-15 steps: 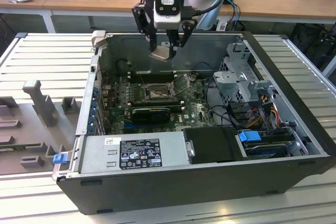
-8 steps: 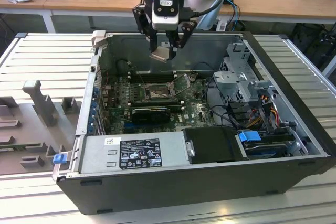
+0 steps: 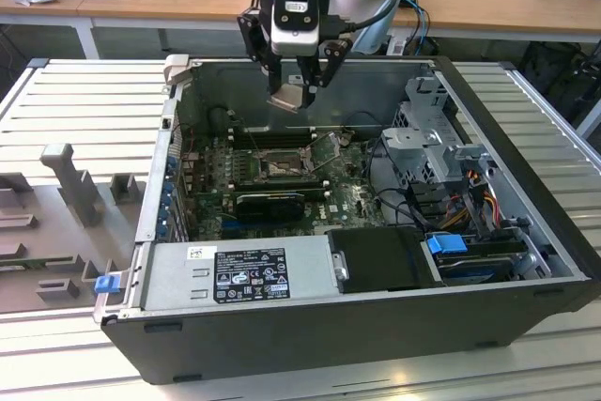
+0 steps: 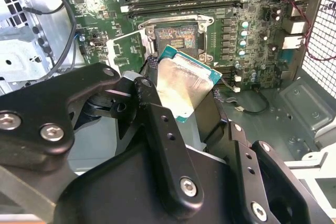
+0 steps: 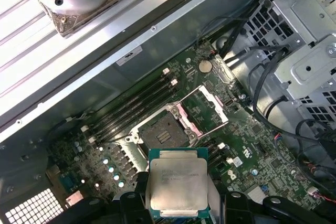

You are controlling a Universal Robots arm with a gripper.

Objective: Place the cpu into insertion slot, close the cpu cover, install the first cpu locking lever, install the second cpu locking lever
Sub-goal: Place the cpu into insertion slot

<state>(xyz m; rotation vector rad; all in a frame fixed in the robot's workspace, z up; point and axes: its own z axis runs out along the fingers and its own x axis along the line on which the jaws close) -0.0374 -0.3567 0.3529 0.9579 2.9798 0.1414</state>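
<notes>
- Clamped in the gripper (image 3: pixel 296 91): the cpu (image 5: pixel 177 186), fingers spread wide on opposite edges, pale metal top showing in the first wrist view.
- Hovers well above the insertion slot (image 5: pixel 163 132) inside the open computer case (image 3: pixel 376 335), touching nothing below; cpu cover (image 5: pixel 203 109) swung open beside the slot.
- Likely light, stiff and slick, with a fragile underside; best gripped by the rims only.
</notes>
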